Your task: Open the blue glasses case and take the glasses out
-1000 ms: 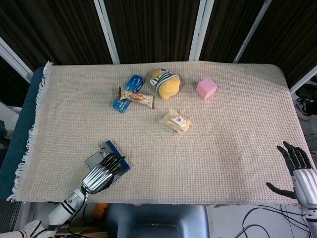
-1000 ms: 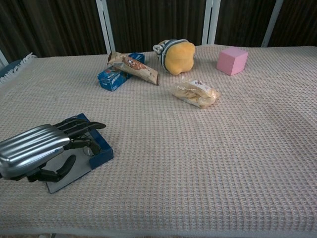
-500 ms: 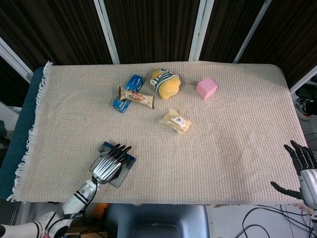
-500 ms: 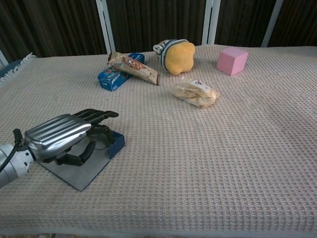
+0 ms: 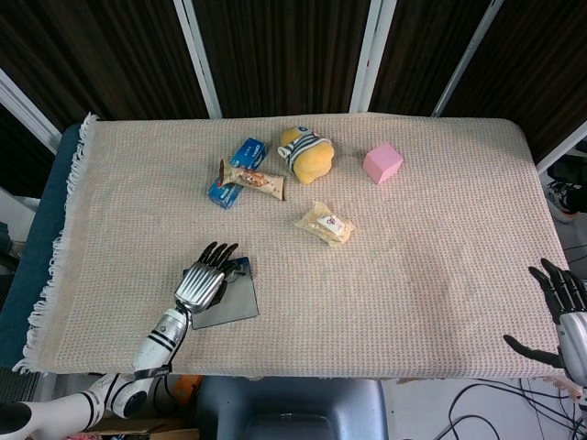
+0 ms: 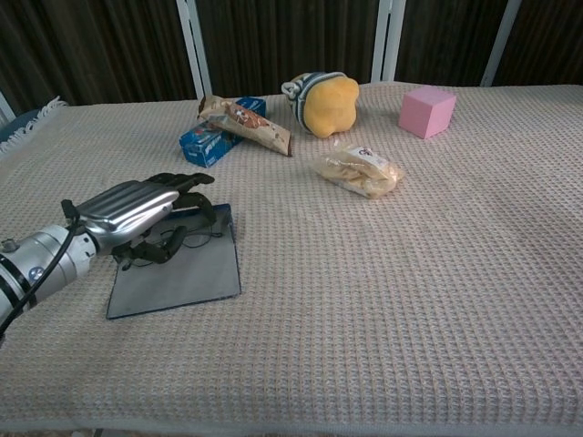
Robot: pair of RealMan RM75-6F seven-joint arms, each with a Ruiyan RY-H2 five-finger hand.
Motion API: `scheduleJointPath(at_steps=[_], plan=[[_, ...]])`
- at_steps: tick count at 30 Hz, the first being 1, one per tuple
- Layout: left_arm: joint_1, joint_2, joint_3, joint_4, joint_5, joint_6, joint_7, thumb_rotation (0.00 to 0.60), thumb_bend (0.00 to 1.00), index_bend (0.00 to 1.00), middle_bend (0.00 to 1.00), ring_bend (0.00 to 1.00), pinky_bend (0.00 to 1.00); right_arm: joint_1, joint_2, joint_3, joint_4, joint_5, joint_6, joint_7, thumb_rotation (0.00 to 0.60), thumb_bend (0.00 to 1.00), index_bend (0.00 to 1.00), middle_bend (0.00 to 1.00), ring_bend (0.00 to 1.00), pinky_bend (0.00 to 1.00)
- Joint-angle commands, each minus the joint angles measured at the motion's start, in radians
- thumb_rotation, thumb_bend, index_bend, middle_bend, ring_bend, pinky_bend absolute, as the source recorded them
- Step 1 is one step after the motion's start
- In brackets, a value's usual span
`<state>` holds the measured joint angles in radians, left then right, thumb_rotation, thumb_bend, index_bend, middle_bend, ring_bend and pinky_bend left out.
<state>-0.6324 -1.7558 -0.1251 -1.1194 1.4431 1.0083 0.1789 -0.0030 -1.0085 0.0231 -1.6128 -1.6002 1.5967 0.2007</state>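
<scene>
**Glasses case lies open, glasses not yet lifted**

Glasses case (image 5: 227, 299) lies at the near left of the table (image 5: 431, 229) in the head view, my left hand (image 5: 204, 282) over its far end, fingers extended. My right hand (image 5: 561, 312) waits off the right edge, fingers spread, empty.

In the chest view the glasses (image 6: 168, 240) rest under my left hand (image 6: 137, 205); whether my fingers pinch the frame I cannot tell. Next I need a firm pinch, then a lift.

Left hand (image 6: 137, 208): ribbed silver metal back plate, black segmented fingers (image 6: 187, 179). Wrist is a silver-white cylinder with black bands and a thin black cable along it; white forearm shell behind. Right hand (image 5: 561, 316): same build, black fingers, grey-silver palm housing, seen only in the head view.
</scene>
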Motion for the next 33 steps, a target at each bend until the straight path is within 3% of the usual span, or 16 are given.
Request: scheduleJointPath(at_steps=[1,5,11,16,33], plan=[[0.013,0.026,0.009,-0.035,0.012,0.031,-0.006,0.600,0.59,0.17,0.00,0.00,0.00,-0.001,0.000,0.001,0.001,0.001,0.001,0.001,0.600,0.18,0.00,0.00,0.00,0.04],[0.043,0.054,0.033,-0.072,0.079,0.142,-0.057,0.600,0.47,0.25,0.00,0.00,0.01,-0.001,0.000,-0.001,0.000,-0.001,0.000,-0.001,0.600,0.18,0.00,0.00,0.00,0.04],[0.060,0.038,0.019,-0.024,0.095,0.224,-0.090,0.600,0.42,0.33,0.04,0.00,0.04,-0.001,-0.004,-0.007,-0.003,-0.018,0.001,-0.011,0.600,0.18,0.00,0.00,0.00,0.04],[0.048,0.009,-0.003,0.043,0.044,0.180,-0.105,0.600,0.43,0.39,0.05,0.00,0.05,0.001,-0.007,-0.008,-0.004,-0.020,-0.005,-0.021,0.600,0.18,0.00,0.00,0.00,0.04],[0.022,-0.017,-0.009,0.112,-0.027,0.085,-0.098,0.600,0.42,0.36,0.05,0.00,0.05,0.004,-0.008,-0.004,-0.005,-0.008,-0.013,-0.027,0.600,0.18,0.00,0.00,0.00,0.04]])
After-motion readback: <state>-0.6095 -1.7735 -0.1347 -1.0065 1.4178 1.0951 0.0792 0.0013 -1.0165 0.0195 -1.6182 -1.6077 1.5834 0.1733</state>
